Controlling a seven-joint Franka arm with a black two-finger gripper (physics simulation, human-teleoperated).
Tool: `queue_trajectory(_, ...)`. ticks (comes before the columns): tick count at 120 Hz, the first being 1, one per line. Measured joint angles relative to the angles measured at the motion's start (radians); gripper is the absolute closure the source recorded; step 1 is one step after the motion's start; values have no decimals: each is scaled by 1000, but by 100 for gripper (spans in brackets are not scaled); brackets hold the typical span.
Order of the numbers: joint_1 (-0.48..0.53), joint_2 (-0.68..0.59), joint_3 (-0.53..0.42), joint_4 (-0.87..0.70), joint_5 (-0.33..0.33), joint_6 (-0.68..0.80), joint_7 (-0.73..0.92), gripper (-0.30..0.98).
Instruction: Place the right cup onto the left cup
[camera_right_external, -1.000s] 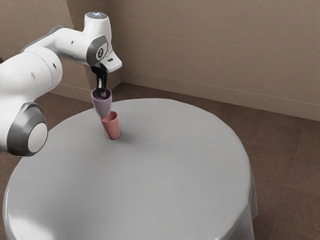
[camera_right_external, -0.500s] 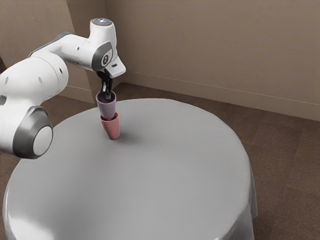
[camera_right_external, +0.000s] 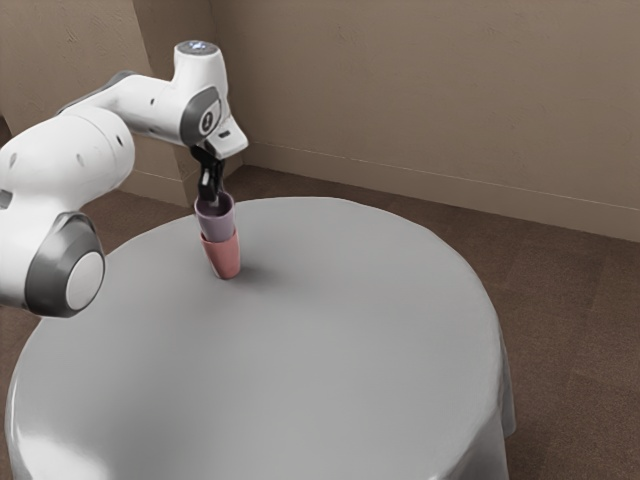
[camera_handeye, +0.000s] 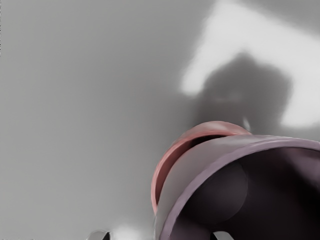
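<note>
My one white arm (camera_right_external: 130, 105), with smooth rounded housings and grey joint covers, comes in from the exterior view's left and bends downward at the wrist. My black gripper (camera_right_external: 212, 200) hangs from it, pointing mostly down, with its tips at the rim of the mauve cup (camera_right_external: 216, 226). My jaws are open: in the wrist view they stand apart on either side of that cup's wall, with space between the wall and each of them.

There are two cups, both round-mouthed, smooth-sided and narrowing toward the base. The mauve one sits upright, its lower part inside the pink cup (camera_right_external: 226, 260), its upper part rising above the pink rim. In the wrist view a crescent of the pink cup's opening shows beside the mauve wall, and the mauve cup's inside is dark.

The pink cup stands upright on the single round tabletop (camera_right_external: 350, 340), which is grey and glossy, with draped folds at its edge. Around it lies a mottled brown floor (camera_right_external: 580, 340), and behind rises a lightly textured tan wall (camera_right_external: 430, 90) with a plain baseboard (camera_right_external: 430, 187).
</note>
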Motion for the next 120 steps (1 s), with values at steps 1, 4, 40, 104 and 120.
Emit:
queue_trajectory(1, 0, -1, 1, 0, -1, -1, 0, 43)
queue_trajectory(4, 1, -2, 4, 0, -4, -2, 1, 38)
queue_trajectory(40, -5, -41, 8, -4, -24, -56, 10, 9)
queue_trajectory(104, -91, -467, 0, -354, -7, -219, -77, 1)
queue_trajectory(120, -113, -639, 1, -463, 48, -268, -120, 0)
